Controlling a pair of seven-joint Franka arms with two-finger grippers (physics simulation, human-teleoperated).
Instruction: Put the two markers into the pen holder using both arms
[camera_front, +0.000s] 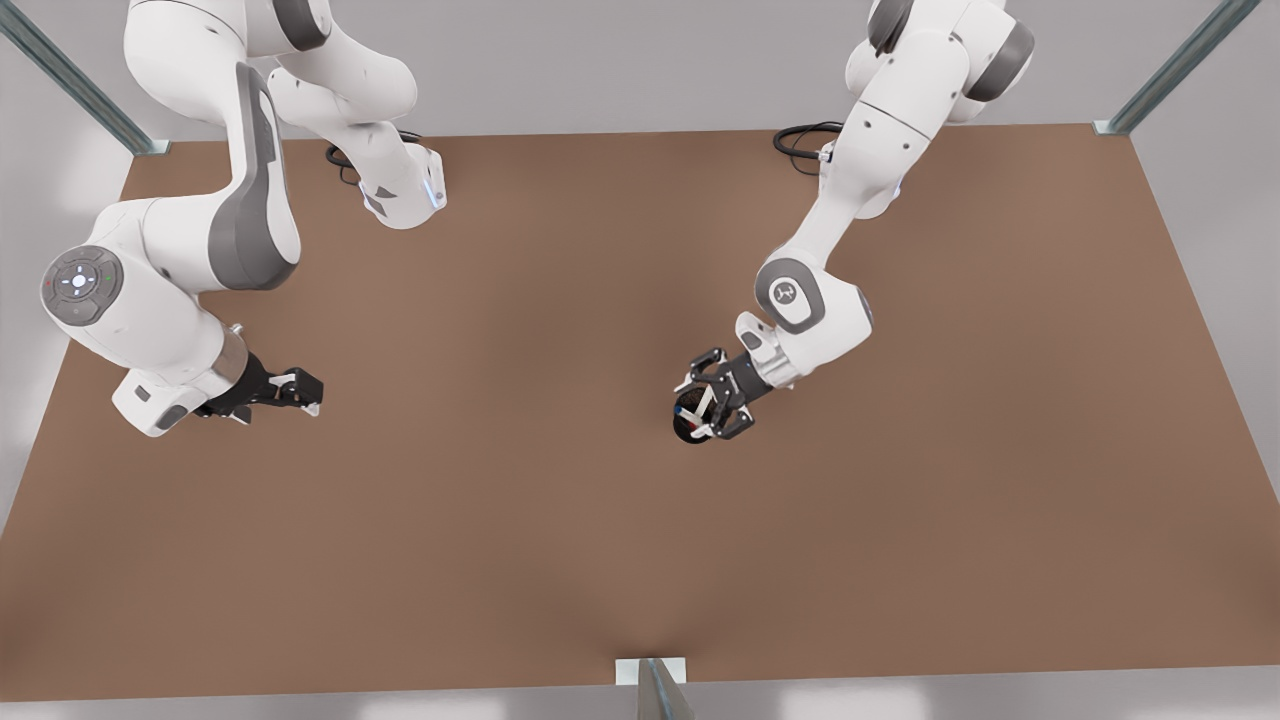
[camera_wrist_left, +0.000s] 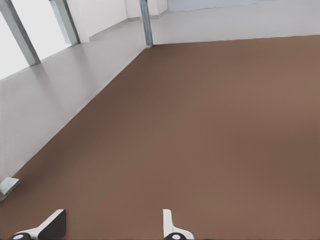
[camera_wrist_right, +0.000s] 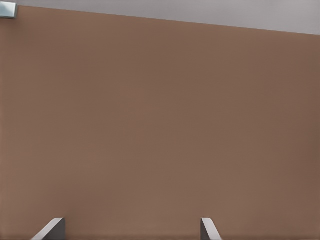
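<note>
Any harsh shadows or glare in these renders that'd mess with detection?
Front view: soft diffuse light, only faint shadowing on the table; the pen holder reads dark under one arm's hand. Left wrist view: floor washed bright, table evenly lit. Right wrist view: flat brown table, no distinct shadow or glare.

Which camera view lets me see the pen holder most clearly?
The front view. There the pen holder appears from above as a small dark round cup on the table, partly covered by the gripper of the arm on the front view's right. Both wrist views look across bare brown table surface instead.
</note>
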